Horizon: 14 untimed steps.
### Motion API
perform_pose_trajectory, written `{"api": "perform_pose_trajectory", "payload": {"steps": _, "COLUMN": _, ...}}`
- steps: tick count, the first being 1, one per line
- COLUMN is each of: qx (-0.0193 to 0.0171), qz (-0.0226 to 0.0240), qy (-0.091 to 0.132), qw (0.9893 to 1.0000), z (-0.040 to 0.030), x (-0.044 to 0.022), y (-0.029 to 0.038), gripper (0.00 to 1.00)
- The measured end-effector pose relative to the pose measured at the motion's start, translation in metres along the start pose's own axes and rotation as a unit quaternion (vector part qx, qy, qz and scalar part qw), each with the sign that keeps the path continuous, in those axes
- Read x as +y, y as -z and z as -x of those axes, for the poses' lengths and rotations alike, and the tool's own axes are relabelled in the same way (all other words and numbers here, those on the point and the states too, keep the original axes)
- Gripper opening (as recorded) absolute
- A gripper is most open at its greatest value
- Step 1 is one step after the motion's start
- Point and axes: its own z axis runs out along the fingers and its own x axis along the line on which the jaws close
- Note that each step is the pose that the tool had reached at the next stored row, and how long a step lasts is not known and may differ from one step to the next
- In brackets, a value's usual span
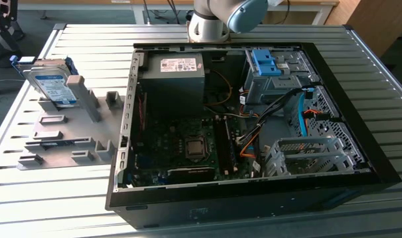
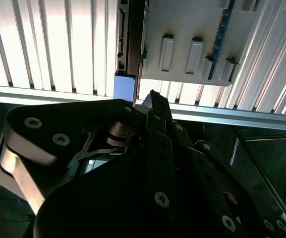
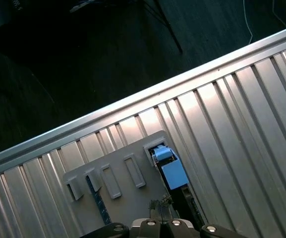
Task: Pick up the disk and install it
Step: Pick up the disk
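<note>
The gripper [image 2: 153, 101] hangs near the rack [image 2: 182, 25]; it is closed. Both wrist views show the disk [image 3: 171, 171] end-on, standing in a slot at the rack's edge. The exterior view shows its label [image 1: 55, 87], the disk leaning in the rack, and the open case [image 1: 254, 208] beside the rack.

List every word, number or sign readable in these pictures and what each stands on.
Label on the disk: print too small to read.
White label on the dark grey box: too small to read.
Mark on the case front: blurred, unreadable.
Wrist views: no legible text.
</note>
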Motion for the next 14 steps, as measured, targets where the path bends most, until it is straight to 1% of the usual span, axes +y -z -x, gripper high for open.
{"api": "perform_pose_trajectory", "payload": {"steps": 9, "qx": 0.0, "qz": 0.0, "qy": 0.001, "qw": 1.0, "z": 0.0, "x": 0.0, "y": 0.0, "gripper": 0.11}}
{"api": "perform_pose_trajectory", "payload": {"steps": 14, "qx": 0.0004, "qz": 0.0, "qy": 0.014, "qw": 0.9999, "z": 0.0, "x": 0.0, "y": 0.0, "gripper": 0.11}}
